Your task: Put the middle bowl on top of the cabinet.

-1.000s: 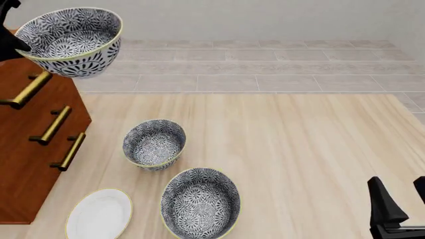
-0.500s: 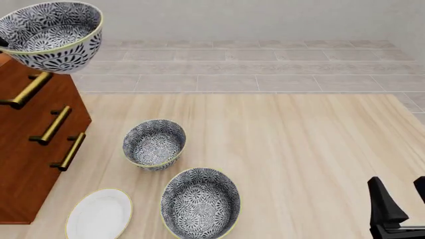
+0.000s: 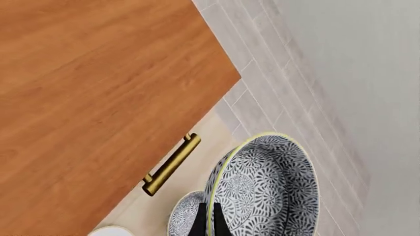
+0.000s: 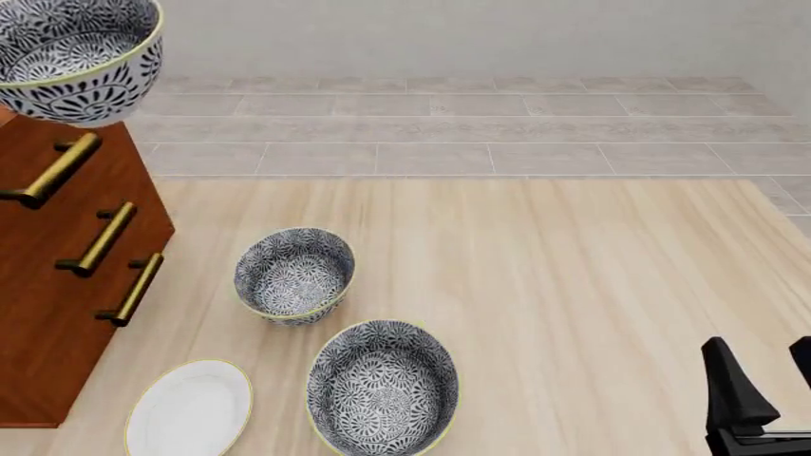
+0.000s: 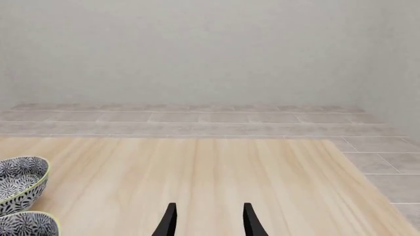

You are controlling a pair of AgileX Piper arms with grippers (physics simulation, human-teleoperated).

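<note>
Left claw [image 3: 205, 223]: I'm pinching its fingers closed on the middle bowl [image 4: 76, 59] at the rim, carrying it high beside the cabinet [image 4: 64, 275].
Right claw [image 5: 206, 219]: idling parted, empty, low over the table [image 4: 571, 304].
Risk: thin-rim grip; I'm judging the glossy, deep, patterned bowl could tilt or slip.
Cabinet top: flat, smooth wood.

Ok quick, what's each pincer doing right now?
Left pincer: shut on the middle bowl, pinching its rim, beside the cabinet.
Right pincer: open, holding nothing.
</note>
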